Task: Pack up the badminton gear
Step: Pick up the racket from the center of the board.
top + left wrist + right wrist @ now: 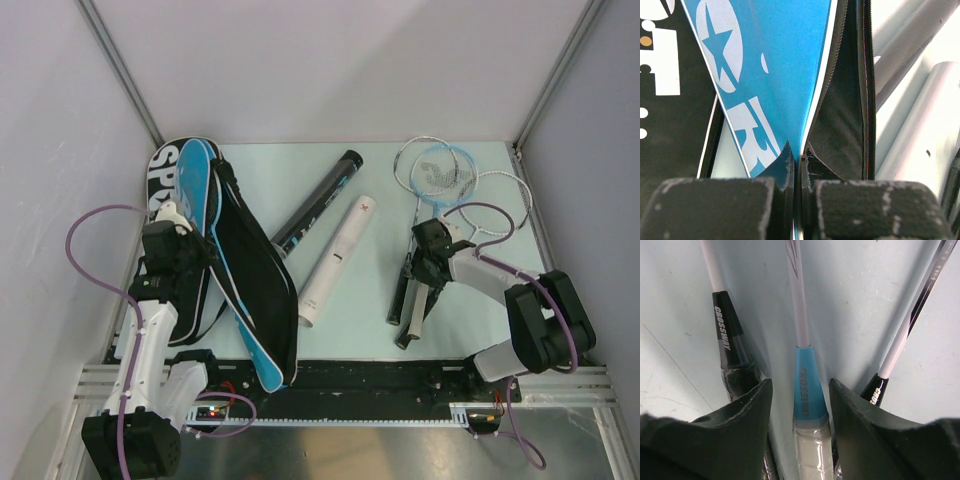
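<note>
left gripper point(799, 170) clamped on the soft, floppy racket cover point(775, 65); right gripper point(800, 390) jaws spread astride the blue-collared racket point(800, 325), well right of that cover: light, stiff, thin frame probably fragile, so grab the taped handle point(812, 450).

L arm point(150, 330) runs up bench point(355, 300) left side, elbow bent; L claw point(799, 170) pinched tight on blue cover point(775, 75) edge. R arm point(490, 275) folds in from bench's right-front corner, wrist tipped down; R claw point(800, 390) fingers apart astride racket handle point(810, 450).
</note>
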